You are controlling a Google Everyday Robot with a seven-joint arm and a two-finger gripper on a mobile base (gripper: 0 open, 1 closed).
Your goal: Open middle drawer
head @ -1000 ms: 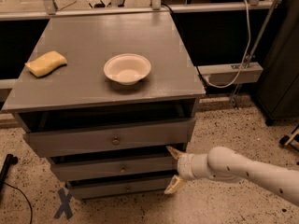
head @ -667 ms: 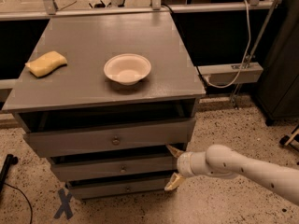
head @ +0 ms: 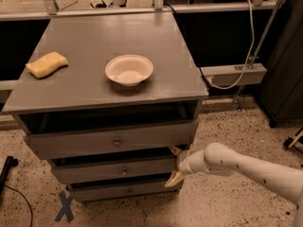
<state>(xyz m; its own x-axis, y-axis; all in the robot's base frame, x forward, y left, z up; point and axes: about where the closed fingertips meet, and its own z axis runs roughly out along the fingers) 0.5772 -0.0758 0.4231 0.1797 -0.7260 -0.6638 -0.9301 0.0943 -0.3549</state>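
Note:
The grey cabinet [head: 109,86] has three drawers. The middle drawer [head: 94,169] is the low wide front with a small round knob [head: 124,171], set below the taller top drawer [head: 71,144]. My gripper [head: 173,166] is at the right end of the middle drawer's front. It is open, with one fingertip [head: 175,151] above the front's edge and the other [head: 172,180] below it, so the jaws straddle the drawer's end. The white arm [head: 246,169] comes in from the lower right.
A white bowl [head: 129,70] and a yellow sponge [head: 47,64] lie on the cabinet top. The lowest drawer [head: 113,192] sits near the speckled floor. A blue X mark [head: 64,206] is on the floor at lower left. A dark cabinet [head: 289,70] stands at right.
The arm has shifted slightly left and down, bringing the open gripper a little closer against the middle drawer's right end. The drawers have not visibly moved.

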